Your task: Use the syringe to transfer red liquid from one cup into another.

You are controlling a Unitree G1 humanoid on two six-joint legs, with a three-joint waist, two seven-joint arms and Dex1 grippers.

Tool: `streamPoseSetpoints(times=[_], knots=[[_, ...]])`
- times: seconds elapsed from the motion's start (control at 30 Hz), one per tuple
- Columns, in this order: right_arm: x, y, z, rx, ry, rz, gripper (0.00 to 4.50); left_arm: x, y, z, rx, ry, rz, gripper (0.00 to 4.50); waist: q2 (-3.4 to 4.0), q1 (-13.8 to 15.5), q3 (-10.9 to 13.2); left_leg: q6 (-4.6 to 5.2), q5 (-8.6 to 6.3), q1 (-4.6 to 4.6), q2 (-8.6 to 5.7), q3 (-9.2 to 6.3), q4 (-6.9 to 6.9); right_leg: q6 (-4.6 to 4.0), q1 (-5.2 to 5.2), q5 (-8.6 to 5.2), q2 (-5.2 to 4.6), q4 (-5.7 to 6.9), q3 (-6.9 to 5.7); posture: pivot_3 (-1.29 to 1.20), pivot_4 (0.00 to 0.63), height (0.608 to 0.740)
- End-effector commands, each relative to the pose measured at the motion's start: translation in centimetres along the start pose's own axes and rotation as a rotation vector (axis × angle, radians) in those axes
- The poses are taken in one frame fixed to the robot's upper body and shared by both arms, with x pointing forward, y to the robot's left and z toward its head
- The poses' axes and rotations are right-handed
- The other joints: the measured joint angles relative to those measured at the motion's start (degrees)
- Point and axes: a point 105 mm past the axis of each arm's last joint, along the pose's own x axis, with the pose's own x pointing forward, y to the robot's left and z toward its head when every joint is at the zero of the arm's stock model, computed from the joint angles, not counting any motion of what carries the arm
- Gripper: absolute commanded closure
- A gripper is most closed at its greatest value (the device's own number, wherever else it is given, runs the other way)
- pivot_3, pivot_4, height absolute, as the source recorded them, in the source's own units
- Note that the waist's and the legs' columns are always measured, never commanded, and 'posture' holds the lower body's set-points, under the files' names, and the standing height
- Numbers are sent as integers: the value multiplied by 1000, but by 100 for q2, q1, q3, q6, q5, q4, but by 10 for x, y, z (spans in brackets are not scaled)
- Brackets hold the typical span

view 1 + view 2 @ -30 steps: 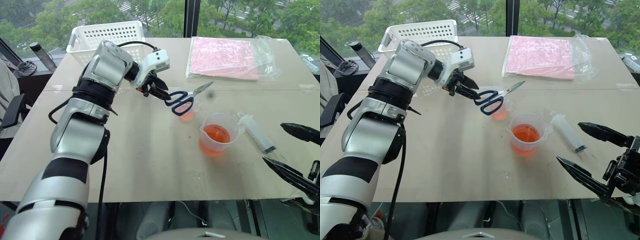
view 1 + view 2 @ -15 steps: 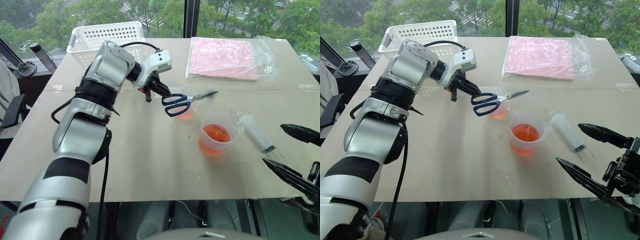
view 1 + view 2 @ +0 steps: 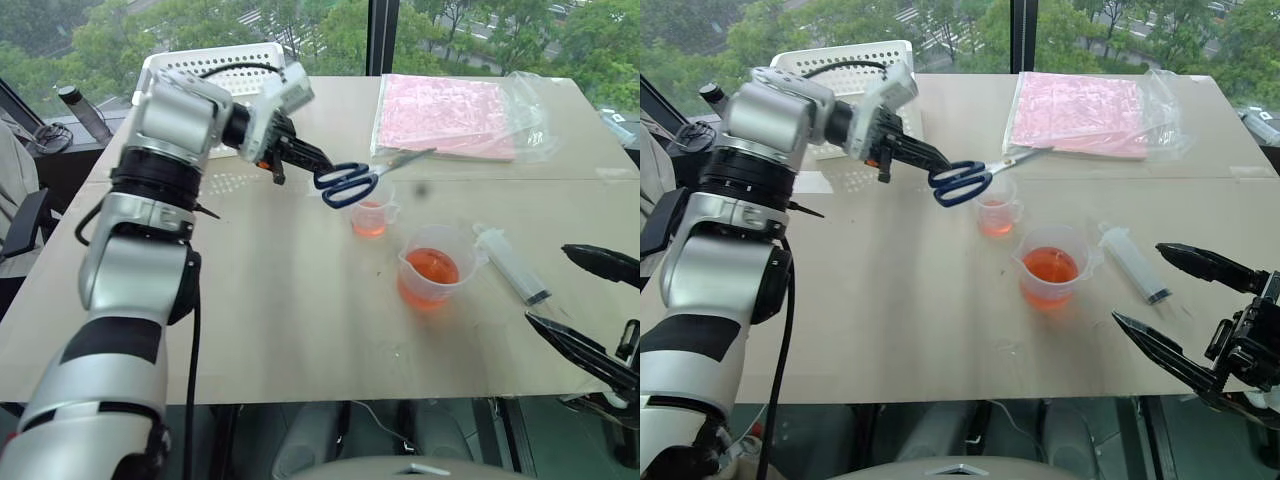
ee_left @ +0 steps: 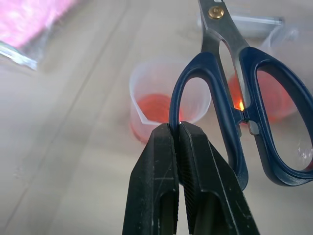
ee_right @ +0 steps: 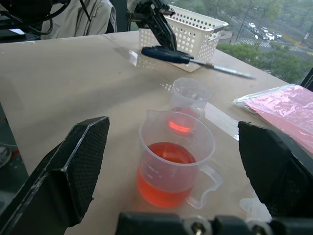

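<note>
So the table [image 3: 300, 330] is a big beige sheet with a white basket [image 3: 215, 70] at the far left and a bag of pink sheets [image 3: 450, 112] at the far right. Down the size ladder: the larger beaker [image 3: 432, 268] sits near the middle with a good pool of red liquid [image 3: 432, 268] in it, and the small cup [image 3: 372, 215] stands just beyond it toward the basket, apart from it, with a shallow red layer at the bottom.

The syringe [image 3: 512, 265] lies flat on the table just right of the beaker, near its handle, nothing touching it. My guess is it's light, rigid, smooth plastic, so kinda slippery and happy to roll. I'd pinch it across the wide barrel around the middle, not the thin tip or the plunger end.

Jaws: the left gripper [image 4: 178, 128] has its jaws pressed together on one blue handle loop of a pair of scissors [image 3: 350, 180], holding them in the air above the table near the small cup, blades pointing toward the pink bag. The right gripper [image 3: 590, 305] hangs near the table's right front edge, jaws spread wide, holding nothing, syringe close by.
</note>
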Motion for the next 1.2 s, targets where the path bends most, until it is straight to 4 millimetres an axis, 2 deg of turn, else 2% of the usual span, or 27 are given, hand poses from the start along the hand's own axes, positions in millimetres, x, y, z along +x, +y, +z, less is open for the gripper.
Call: streamPoseSetpoints(times=[0.03,0.13,0.23,0.27,0.37,0.53,0.63,0.73,0.8,0.83,0.9,0.93,1.03,1.2], knots=[[3,2,7,-27,-29,29,0,-36,7,-4,-25,-71,122,4492,1,-58,-1,0,0,2,0,0,-1,0,0,0,-1,1,2,0,150,740],[8,3,11,-37,-47,59,0,-55,13,-25,-86,-79,217,4492,2,-97,-1,0,0,6,1,5,0,0,0,0,-4,8,10,0,150,740],[16,7,16,-45,-80,111,0,-70,22,-63,-137,-36,358,4492,2,-71,-2,0,0,12,3,8,0,-1,0,0,-25,12,14,0,150,740],[19,8,18,-49,-90,131,0,-74,26,-84,-160,-7,416,4492,-1,-54,-3,0,0,13,3,7,0,-1,0,0,-26,15,12,0,150,740],[25,11,20,-56,-101,175,0,-80,31,-124,-205,25,521,4492,2,-46,-5,0,0,16,2,8,0,-1,3,0,-34,15,13,0,150,740],[35,18,24,-81,-113,231,0,-83,33,-165,-248,36,624,4492,-21,99,-4,-1,0,0,1,3,6,-2,-8,1,-34,13,7,0,150,740],[40,19,27,-89,-128,250,0,-84,34,-174,-311,11,661,4492,-25,117,-6,-1,0,-2,-2,3,7,-2,-15,1,-40,12,6,0,150,740],[41,17,28,-87,-130,251,0,-85,30,-171,-337,-16,656,3522,-27,111,-7,-1,-1,-5,-2,1,6,-2,-18,1,-40,13,2,0,150,740],[40,16,26,-83,-125,248,0,-87,26,-166,-323,-42,659,2572,-28,83,-7,-1,-1,-5,-3,2,6,-2,-18,1,-40,13,4,0,150,740],[39,14,25,-81,-119,242,0,-90,24,-161,-318,-70,662,2165,-27,81,-7,-1,-1,-5,-2,3,6,-2,-17,1,-41,14,6,0,150,740],[36,10,21,-73,-105,221,0,-98,23,-144,-302,-139,684,1045,-29,76,-8,-1,-1,-5,-2,4,5,-2,-17,1,-40,16,6,0,150,740],[35,7,19,-69,-92,203,0,-99,20,-133,-277,-175,678,782,-29,79,-8,-1,-1,-5,-2,3,5,-2,-17,1,-40,17,6,0,150,740],[27,-10,7,-36,-29,113,0,-88,-2,-82,-104,-380,576,782,-30,94,-9,-1,-1,-4,-2,5,6,-2,-17,1,-41,19,8,0,150,740],[17,-37,-15,-36,99,-42,0,-56,-49,-37,-17,-551,310,782,-29,97,-12,-1,0,-2,-4,7,8,-2,-13,2,-45,14,7,0,150,740]])
